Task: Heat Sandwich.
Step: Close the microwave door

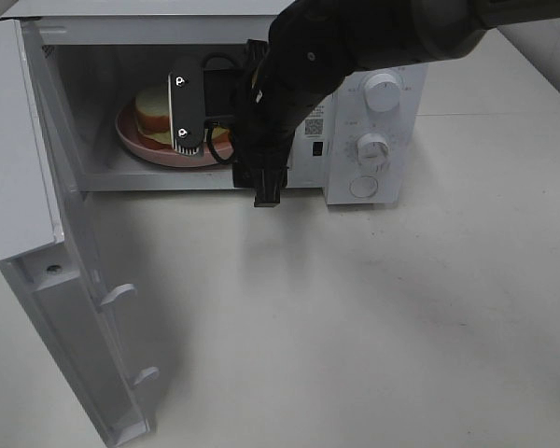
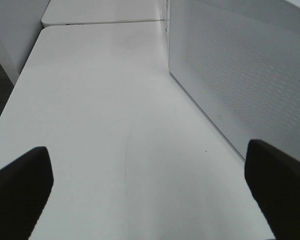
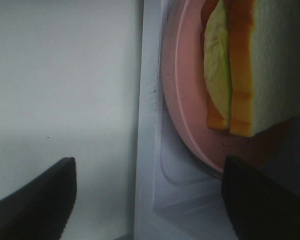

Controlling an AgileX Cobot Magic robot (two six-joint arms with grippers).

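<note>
I see the soft square sandwich (image 3: 270, 60) on a glossy round pink plate (image 3: 185, 100) inside the white microwave (image 1: 406, 140), right arm (image 1: 355, 37) crowding its mouth, right pincer (image 3: 145, 200) and left pincer (image 2: 150, 195) both wide.

I saw the sandwich (image 1: 152, 105) on the plate (image 1: 131, 140) inside the microwave (image 1: 397, 168), door (image 1: 37, 187) standing out left, my right gripper (image 3: 147, 192) just before the plate.

The right arm (image 1: 355, 47) reaches in from the upper right with its wrist bent downward. The right gripper (image 3: 150, 200) has its jaws spread wide and holds nothing. The left gripper (image 2: 150, 195) is also spread wide and empty.
</note>
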